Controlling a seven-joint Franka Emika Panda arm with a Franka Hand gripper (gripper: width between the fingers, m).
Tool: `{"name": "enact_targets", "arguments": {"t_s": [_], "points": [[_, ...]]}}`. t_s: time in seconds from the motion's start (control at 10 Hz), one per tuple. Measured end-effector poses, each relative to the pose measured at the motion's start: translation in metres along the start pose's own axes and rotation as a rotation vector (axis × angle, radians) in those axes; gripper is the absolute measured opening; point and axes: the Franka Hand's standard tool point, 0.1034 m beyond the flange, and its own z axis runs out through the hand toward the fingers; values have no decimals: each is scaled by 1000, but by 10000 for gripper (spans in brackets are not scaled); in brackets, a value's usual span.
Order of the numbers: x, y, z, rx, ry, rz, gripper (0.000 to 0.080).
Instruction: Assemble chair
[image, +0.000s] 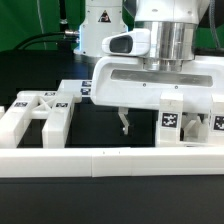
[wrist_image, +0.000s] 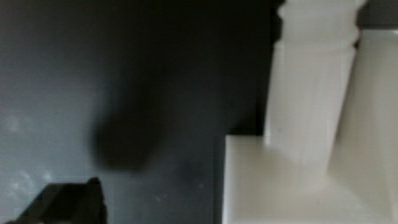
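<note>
White plastic chair pieces lie on the black table (image: 95, 130) just behind the long low border wall (image: 110, 162). Behind the wall's end on the exterior view's left rests the X-braced frame (image: 40, 110). Farther back from the wall is a flat slab (image: 68, 88) bearing a square tag. Behind the wall's middle-right stands a tagged post piece (image: 170, 115), and more white pieces (image: 205, 120) crowd beyond it toward the exterior view's right.

The gripper (image: 146, 125) hangs over the dark gap behind the wall's middle, between the frame and the post piece. Its fingers are spread wide and grip nothing. One finger (image: 123, 123) shows plainly, while the post piece partly blocks sight of the other. In the wrist view a turned white post (wrist_image: 317, 80) rises from a white block (wrist_image: 311, 180), and a dark fingertip (wrist_image: 71, 203) sits well apart from both.
</note>
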Motion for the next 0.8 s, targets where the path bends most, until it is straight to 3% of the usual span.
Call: {"name": "enact_targets", "arguments": {"t_s": [0.4,0.6,0.7,0.8], "points": [[0,-1,1,0,5,-3,623],[0,-1,1,0,5,-3,263],[0,-1,1,0,5,-3,263],[0,-1,1,0,5,-3,87]]}}
